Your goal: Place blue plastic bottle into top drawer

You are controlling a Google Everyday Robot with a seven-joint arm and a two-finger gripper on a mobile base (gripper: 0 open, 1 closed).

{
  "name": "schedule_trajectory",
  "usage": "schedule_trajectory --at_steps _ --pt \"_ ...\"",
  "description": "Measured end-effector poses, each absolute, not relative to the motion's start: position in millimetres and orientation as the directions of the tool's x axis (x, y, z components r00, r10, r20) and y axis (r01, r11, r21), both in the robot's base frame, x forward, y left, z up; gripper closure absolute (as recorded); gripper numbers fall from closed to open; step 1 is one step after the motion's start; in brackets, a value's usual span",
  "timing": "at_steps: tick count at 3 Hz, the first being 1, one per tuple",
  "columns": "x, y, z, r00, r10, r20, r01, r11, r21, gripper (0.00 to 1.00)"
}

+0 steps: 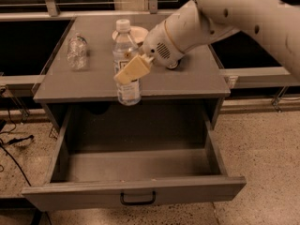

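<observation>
Blue plastic bottle — tall, clear, white-capped, white-labelled — hangs upright at the front edge of the grey cabinet top, its middle pinched between the closed tan fingers of the white arm's gripper, with the open grey metal top drawer just below and forward.

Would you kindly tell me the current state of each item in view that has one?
blue plastic bottle: capped, upright, held in the air just past the front edge of the cabinet top, above the drawer.
top drawer: pulled open.
gripper: shut on the blue plastic bottle's middle.
dented bottle: resting on the cabinet top, apart from the gripper.
</observation>
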State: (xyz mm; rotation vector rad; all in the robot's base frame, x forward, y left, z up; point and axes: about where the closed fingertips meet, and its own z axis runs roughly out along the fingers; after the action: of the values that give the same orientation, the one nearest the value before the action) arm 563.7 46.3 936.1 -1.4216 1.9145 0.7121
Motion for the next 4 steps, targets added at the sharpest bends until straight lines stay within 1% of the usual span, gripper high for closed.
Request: schedule_trajectory --at_steps 2,3,4 --pt "524.4 40.7 902.5 -0.284 -0.555 -0.782 -0.934 0.343 0.095 1.00" --pt "507.6 37.9 884.0 -0.293 -0.521 -0.802 -0.923 0.372 0.096 1.00" --pt "498.6 36.5 862.9 -0.259 -0.470 -0.844 -0.918 0.391 0.064 1.00"
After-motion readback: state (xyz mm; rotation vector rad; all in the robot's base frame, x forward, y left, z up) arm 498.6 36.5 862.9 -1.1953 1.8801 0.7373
